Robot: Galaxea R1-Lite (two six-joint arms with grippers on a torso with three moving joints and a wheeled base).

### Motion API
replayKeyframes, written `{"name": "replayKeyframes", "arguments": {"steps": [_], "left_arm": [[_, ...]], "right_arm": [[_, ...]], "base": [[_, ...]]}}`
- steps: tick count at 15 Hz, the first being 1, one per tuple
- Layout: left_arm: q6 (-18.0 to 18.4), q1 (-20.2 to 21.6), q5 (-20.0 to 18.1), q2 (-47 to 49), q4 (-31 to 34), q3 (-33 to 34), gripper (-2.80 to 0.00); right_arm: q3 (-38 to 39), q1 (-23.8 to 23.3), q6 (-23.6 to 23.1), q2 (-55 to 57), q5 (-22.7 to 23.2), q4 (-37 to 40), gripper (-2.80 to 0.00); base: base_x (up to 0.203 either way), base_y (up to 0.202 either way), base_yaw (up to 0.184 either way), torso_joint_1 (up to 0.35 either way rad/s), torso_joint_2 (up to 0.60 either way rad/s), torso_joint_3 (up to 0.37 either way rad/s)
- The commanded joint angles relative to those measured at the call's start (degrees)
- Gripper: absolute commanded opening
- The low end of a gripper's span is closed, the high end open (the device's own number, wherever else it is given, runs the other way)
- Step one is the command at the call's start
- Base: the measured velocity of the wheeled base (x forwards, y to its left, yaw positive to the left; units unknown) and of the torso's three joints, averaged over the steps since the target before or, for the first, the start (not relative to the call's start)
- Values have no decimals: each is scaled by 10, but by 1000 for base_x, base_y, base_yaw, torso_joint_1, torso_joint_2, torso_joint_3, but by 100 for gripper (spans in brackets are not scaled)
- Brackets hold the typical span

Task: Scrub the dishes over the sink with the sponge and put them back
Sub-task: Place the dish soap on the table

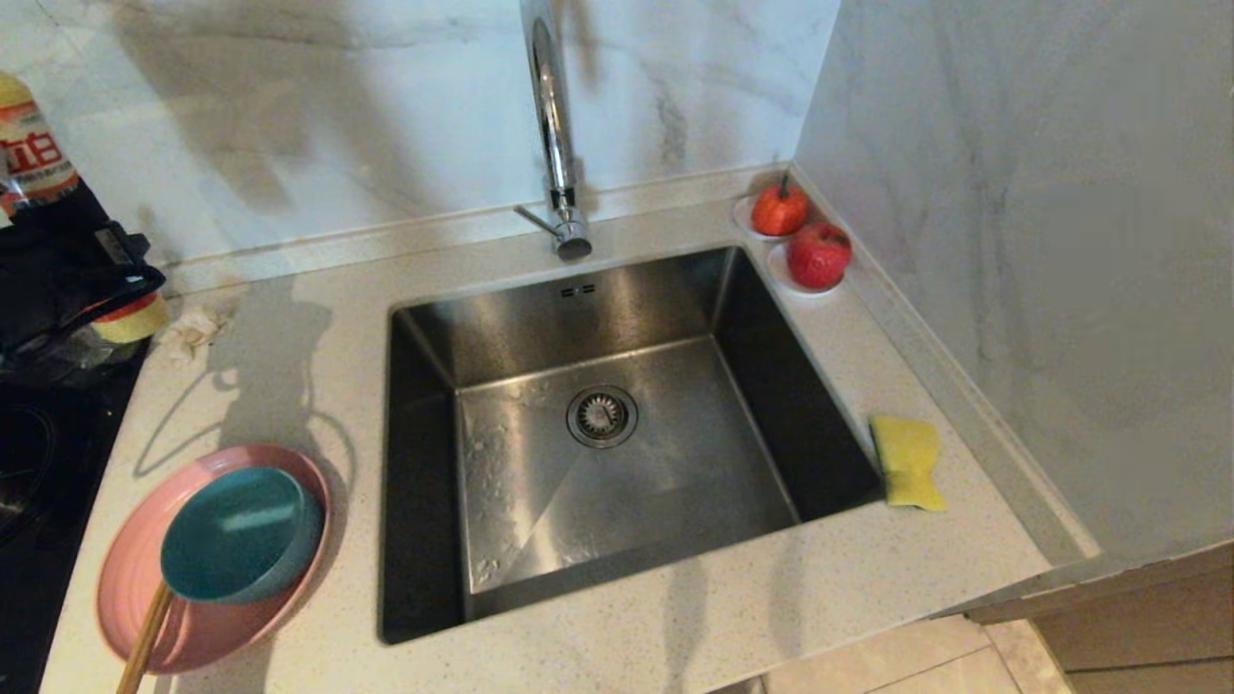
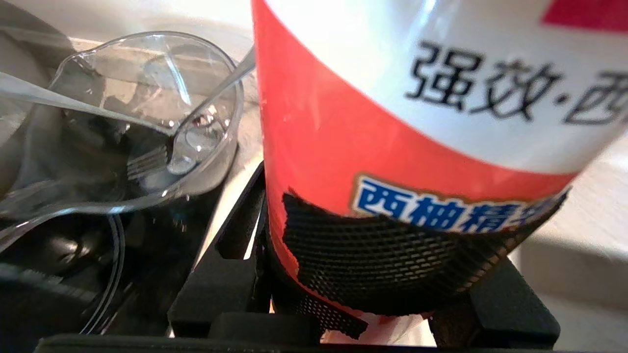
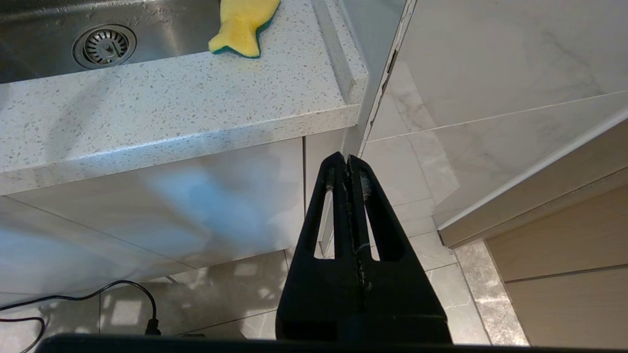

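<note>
The pink plate [image 1: 125, 578] lies on the counter left of the sink [image 1: 578, 308], with the teal bowl [image 1: 236, 535] sitting in it. On the counter right of the sink rests the yellow sponge [image 1: 906, 461], also seen in the right wrist view [image 3: 243, 22]. My left gripper [image 1: 67, 280] is at the far left, away from the dishes. It is shut on a red-and-white detergent bottle [image 2: 392, 122], with its black fingers [image 2: 230, 255] on either side. My right gripper [image 3: 347, 159] hangs shut and empty below the counter's front edge.
A tall chrome tap [image 1: 554, 125] stands behind the sink, and the drain strainer [image 1: 602, 415] is in its floor. Wooden chopsticks [image 1: 145, 641] lean on the plate. Two red fruits [image 1: 818, 254] sit at the back right corner. A clear glass bowl [image 2: 122, 122] holding cutlery stands beside the bottle.
</note>
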Motion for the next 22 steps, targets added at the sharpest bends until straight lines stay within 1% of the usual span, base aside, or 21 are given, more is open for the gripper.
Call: {"name": "replayKeyframes", "arguments": {"steps": [1, 3, 6, 9, 11, 17, 22], "left_arm": [[-1, -14, 32, 80, -47, -6, -280], [-2, -27, 58, 110, -58, -28, -280], [-7, -41, 87, 150, -81, -48, -280], [-15, -43, 112, 188, -97, -64, -280], [-17, -43, 120, 210, -115, -80, -280], [-19, -42, 128, 260, -123, -144, -280], [-22, -42, 144, 298, -172, -178, -280]], "right_arm": [[1, 0, 1, 0, 0, 0, -280], [1, 0, 0, 0, 0, 0, -280], [0, 0, 0, 0, 0, 0, -280], [1, 1, 0, 0, 0, 0, -280], [0, 0, 0, 0, 0, 0, -280], [1, 0, 1, 0, 0, 0, -280], [1, 0, 1, 0, 0, 0, -280]], "base": [[0, 0, 0, 0, 0, 0], [0, 0, 0, 0, 0, 0], [0, 0, 0, 0, 0, 0], [0, 0, 0, 0, 0, 0], [0, 0, 0, 0, 0, 0], [0, 0, 0, 0, 0, 0], [0, 0, 0, 0, 0, 0]]}}
